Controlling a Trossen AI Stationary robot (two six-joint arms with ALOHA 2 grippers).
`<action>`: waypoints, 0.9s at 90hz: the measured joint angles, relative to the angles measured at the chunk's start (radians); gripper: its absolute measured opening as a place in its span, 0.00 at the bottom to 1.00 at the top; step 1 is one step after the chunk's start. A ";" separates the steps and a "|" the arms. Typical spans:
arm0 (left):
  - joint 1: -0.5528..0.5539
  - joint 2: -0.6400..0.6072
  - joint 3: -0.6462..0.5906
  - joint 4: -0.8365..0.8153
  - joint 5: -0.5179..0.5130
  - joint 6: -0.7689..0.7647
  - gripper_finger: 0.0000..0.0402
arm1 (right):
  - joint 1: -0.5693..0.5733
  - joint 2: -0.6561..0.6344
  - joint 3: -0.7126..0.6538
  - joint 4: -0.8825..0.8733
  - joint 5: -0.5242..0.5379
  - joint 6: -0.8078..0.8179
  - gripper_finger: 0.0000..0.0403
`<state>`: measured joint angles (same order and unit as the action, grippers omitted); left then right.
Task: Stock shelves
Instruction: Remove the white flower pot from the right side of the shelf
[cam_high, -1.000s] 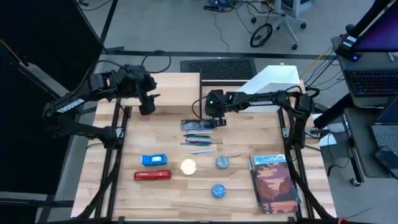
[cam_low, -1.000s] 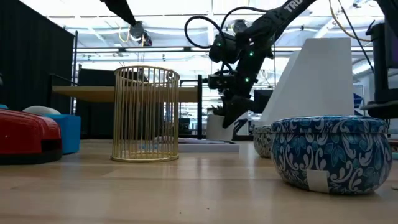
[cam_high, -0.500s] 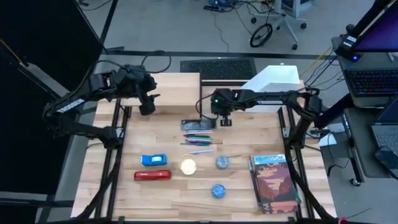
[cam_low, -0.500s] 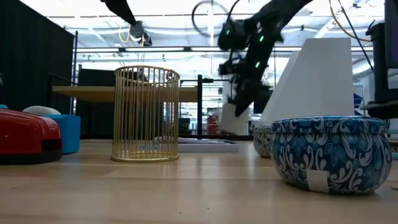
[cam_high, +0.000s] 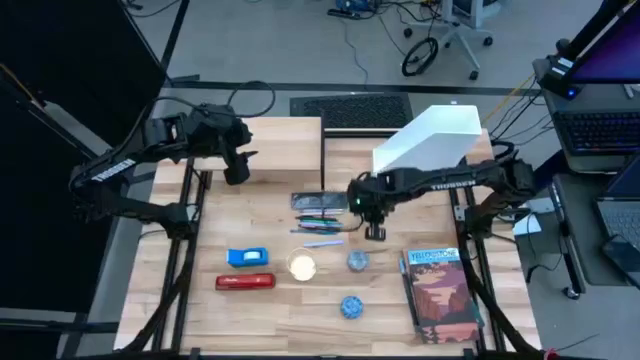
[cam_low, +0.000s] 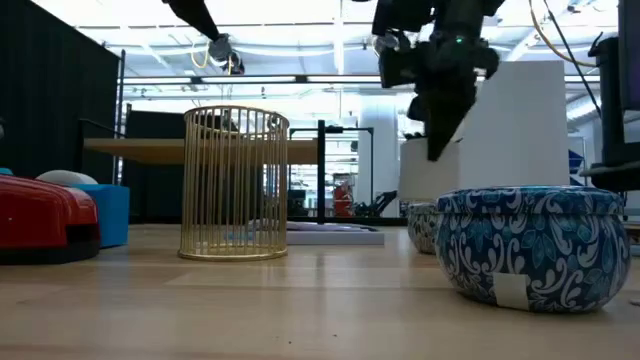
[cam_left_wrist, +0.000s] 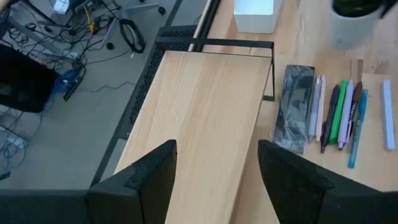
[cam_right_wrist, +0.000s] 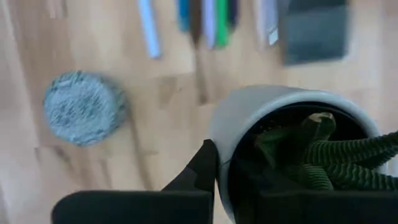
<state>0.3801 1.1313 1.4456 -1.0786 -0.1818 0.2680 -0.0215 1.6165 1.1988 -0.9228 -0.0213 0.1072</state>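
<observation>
The left gripper (cam_high: 236, 168) hangs over the low wooden shelf (cam_high: 270, 135) at the back left of the table (cam_high: 260, 310), and its two dark fingers (cam_left_wrist: 155, 180) are spread apart with nothing between them. On the table near the front left sit a red stapler (cam_high: 245, 282) and a blue tape dispenser (cam_high: 248, 257). A gold wire cup (cam_high: 302, 266) stands just to the right of them. Behind the cup, a dark flat pack (cam_high: 309, 201) lies next to a row of colored pens (cam_high: 322, 222). A small blue patterned tin (cam_high: 358, 261) sits to the right of the cup, and another blue patterned tin (cam_high: 350, 306) sits closer to the front edge. The right gripper (cam_high: 373, 228) is just above the table, near the pens and the first tin. It is pinching the rim of a small gray pot with a green plant (cam_right_wrist: 292, 149) in it. Behind the right arm stands the big white file holder (cam_high: 430, 140), at the back right of the table, well apart from the pot. A book with a picture cover (cam_high: 440, 293) lies flat at the front right.
</observation>
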 joint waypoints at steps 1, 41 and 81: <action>0.000 0.000 0.000 0.000 0.000 0.000 0.52 | 0.007 0.000 -0.006 -0.001 0.000 0.012 0.01; 0.000 0.001 0.000 0.007 0.007 0.002 0.52 | 0.230 -0.006 -0.205 0.082 0.104 0.385 0.02; 0.000 0.000 0.000 0.009 0.013 0.003 0.52 | 0.239 -0.019 -0.156 0.082 0.062 0.404 0.41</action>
<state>0.3801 1.1316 1.4456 -1.0700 -0.1688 0.2707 0.2171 1.5978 1.0425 -0.8413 0.0410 0.5114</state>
